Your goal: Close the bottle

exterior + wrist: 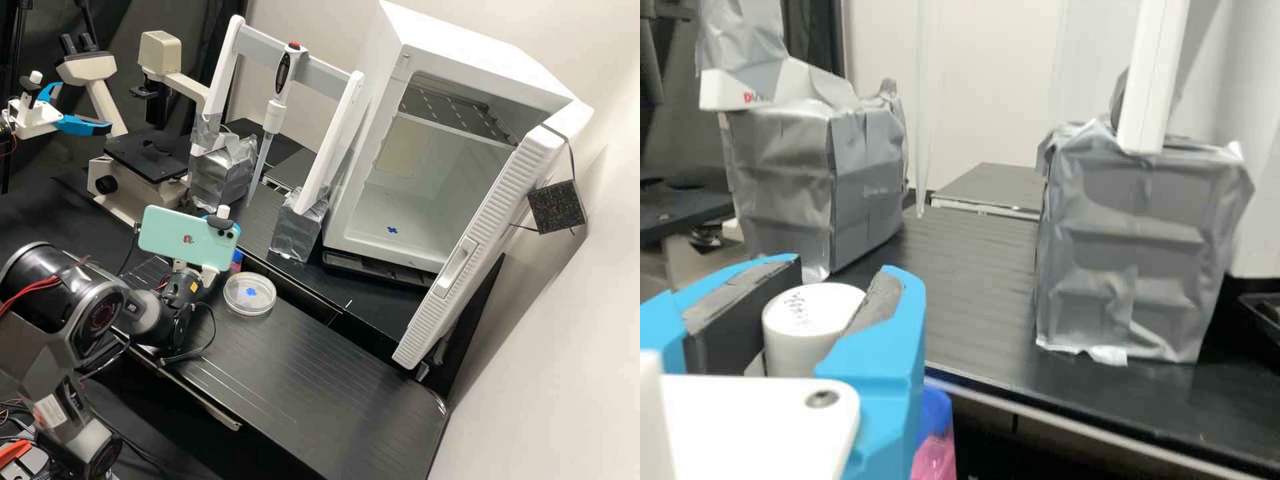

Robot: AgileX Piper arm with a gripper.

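Our gripper (842,278) clasps what looks like a white cap (812,310). The bottle (934,455), pink and blue-topped, sits farther right, just beyond the dish (251,311). Lowering off-centre could cross the threads; pressing sideways could tip the bottle.

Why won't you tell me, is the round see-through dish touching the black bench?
Touching. The high view shows the dish sitting flat on the bench.

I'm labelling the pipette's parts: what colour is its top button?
The button is red; best in the high view.
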